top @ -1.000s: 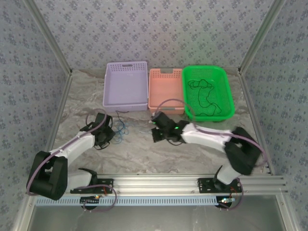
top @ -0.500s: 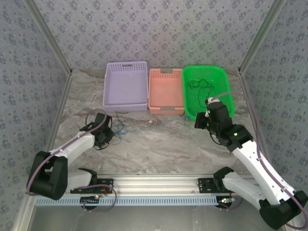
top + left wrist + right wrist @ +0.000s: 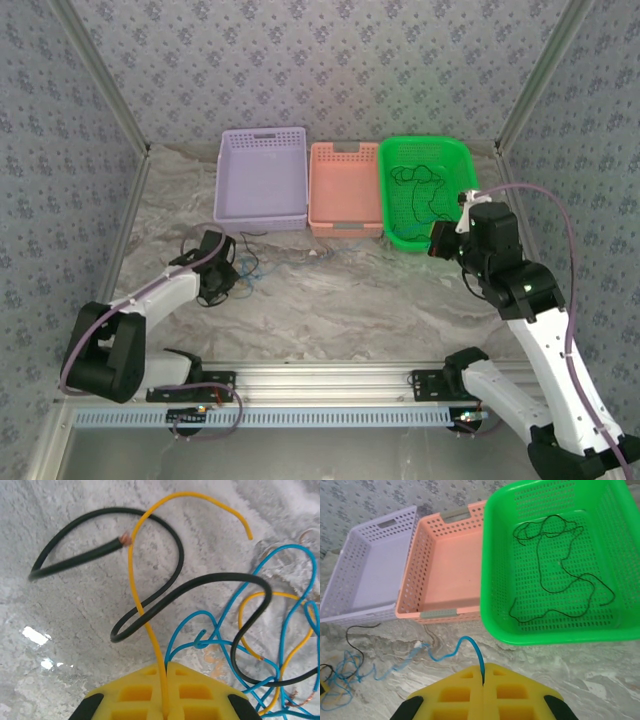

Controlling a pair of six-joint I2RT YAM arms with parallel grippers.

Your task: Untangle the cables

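Left pincer: pinches yellow wire, anchoring the tangle ahead.
Right pincer: pinches blue wire, probably to draw it free.

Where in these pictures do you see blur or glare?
Left wrist view: the black cable is smeared along its left stretch, and small white glare spots sit on the table. Right wrist view: sharp, even the thin cable in the green basket. Top view: even light, nothing smeared.
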